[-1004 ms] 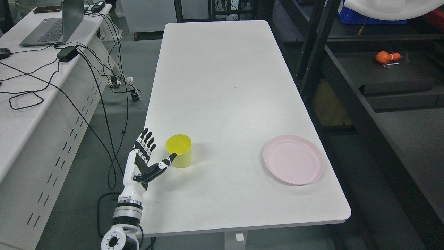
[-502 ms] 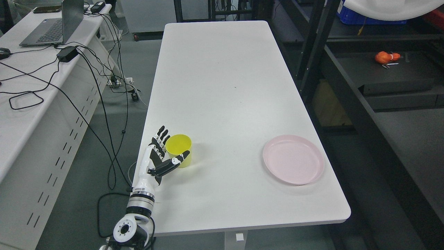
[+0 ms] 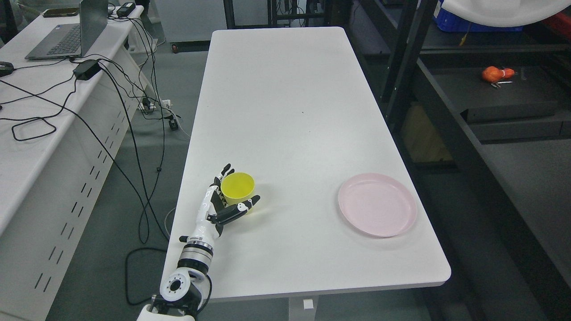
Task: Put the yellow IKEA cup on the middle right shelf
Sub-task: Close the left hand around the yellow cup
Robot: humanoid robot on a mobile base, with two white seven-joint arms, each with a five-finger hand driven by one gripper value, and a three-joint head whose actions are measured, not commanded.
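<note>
Right now I have the left hand point(image 3: 223, 206) cupped open around the upright yellow cup point(image 3: 238, 189), not clenched: fingers behind it, thumb in front; the shelf point(image 3: 504, 96) lies well right of the cup, across the desk point(image 3: 285, 111)

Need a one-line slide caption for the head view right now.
Left robot hand open around the yellow cup on the white table, pink plate to its right.
</note>
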